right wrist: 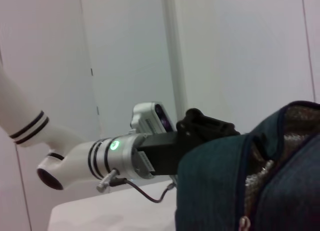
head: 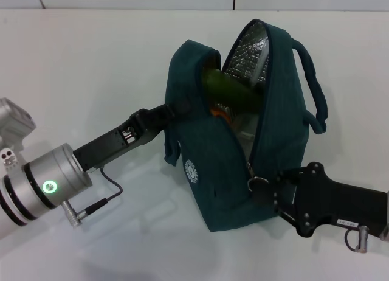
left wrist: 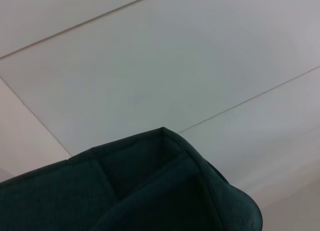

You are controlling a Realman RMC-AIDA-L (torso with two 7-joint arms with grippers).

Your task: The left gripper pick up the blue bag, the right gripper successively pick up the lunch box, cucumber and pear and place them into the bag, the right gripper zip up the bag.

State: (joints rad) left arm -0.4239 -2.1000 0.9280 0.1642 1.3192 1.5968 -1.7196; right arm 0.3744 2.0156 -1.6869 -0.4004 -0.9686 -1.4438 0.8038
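fingers: we find the left gripper [head: 172,112] clamped on the near handle of the blue bag [head: 219,165], and the right gripper [head: 267,187] closing at the ring zip pull [head: 256,182], low on the bag's front. the bag stands on the white tabletop [head: 91,62], mouth open. cucumber [head: 234,89] inside, an orange patch beneath it.

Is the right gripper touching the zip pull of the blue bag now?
Touching. In the head view the right gripper has its fingertips closing around the ring zip pull at the low end of the blue bag opening.
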